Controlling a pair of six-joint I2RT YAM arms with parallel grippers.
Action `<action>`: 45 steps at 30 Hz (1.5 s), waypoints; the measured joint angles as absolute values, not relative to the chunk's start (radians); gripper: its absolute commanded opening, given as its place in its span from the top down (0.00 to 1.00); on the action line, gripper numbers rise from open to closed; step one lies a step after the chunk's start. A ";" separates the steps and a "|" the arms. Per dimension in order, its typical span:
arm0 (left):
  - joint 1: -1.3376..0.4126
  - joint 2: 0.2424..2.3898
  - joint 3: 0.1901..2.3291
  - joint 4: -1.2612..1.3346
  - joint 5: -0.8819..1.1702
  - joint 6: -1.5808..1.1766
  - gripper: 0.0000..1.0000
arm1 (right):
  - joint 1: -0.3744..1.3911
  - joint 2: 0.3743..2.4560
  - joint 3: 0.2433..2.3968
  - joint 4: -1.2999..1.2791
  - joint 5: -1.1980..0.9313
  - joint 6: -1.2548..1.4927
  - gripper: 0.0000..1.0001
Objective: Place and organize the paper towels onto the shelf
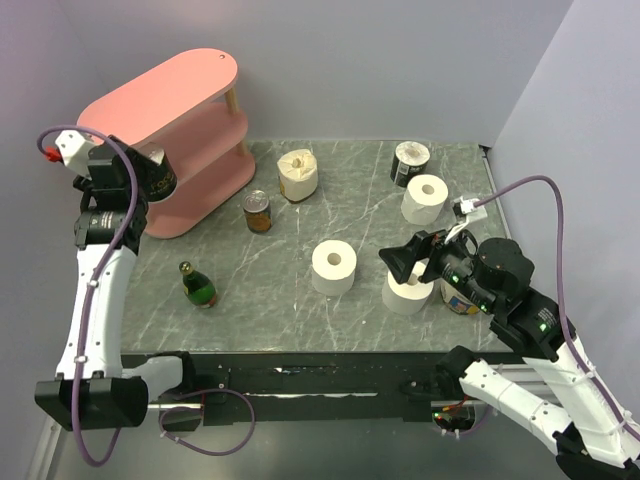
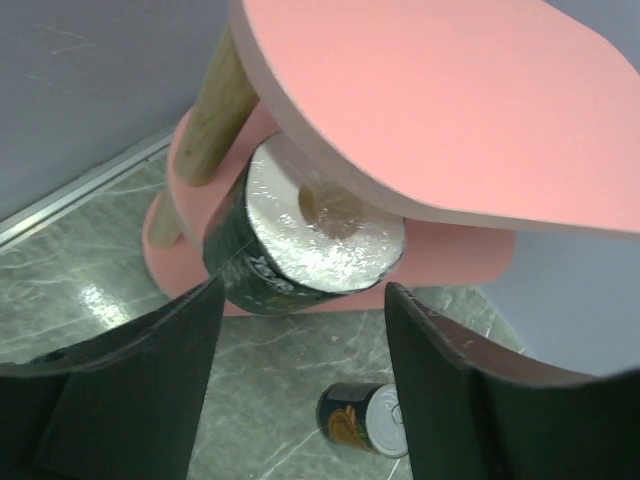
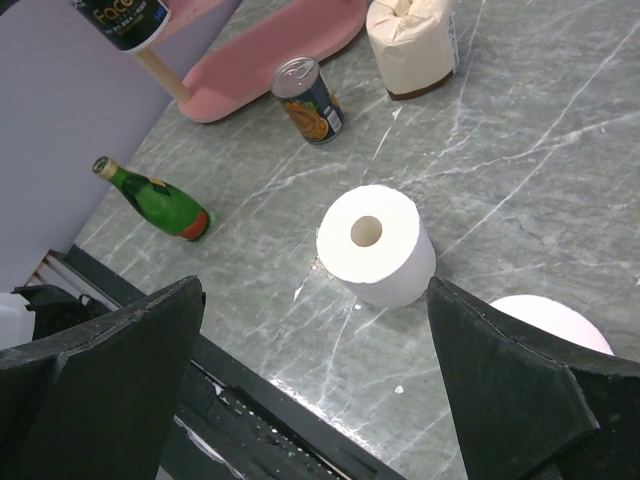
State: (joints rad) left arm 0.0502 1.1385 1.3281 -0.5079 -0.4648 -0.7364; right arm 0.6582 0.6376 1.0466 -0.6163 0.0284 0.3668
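The pink shelf stands at the far left. A paper towel roll in a dark wrapper stands upright on the shelf's middle board, white end toward my left wrist camera. My left gripper is open, its fingertips either side of the roll's near end and nothing between them. Bare white rolls stand on the table at the centre, right and near right. My right gripper hangs open above the near-right roll, with the centre roll ahead of its fingers.
A beige wrapped roll and another dark-wrapped roll stand at the back. A tin can stands near the shelf's foot. A green bottle stands at the front left. A grey wall runs along the right side.
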 measured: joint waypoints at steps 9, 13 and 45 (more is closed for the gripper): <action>0.102 1.071 1.295 -0.580 -0.510 -0.736 0.78 | 0.658 0.622 1.038 -0.616 0.025 0.369 0.01; 0.137 1.083 1.197 -0.562 -0.456 -0.749 0.90 | 0.658 0.610 1.026 -0.615 0.026 0.369 0.00; 0.139 1.193 1.008 -0.104 -0.197 -0.625 0.99 | 0.658 0.603 1.022 -0.614 0.052 0.347 0.01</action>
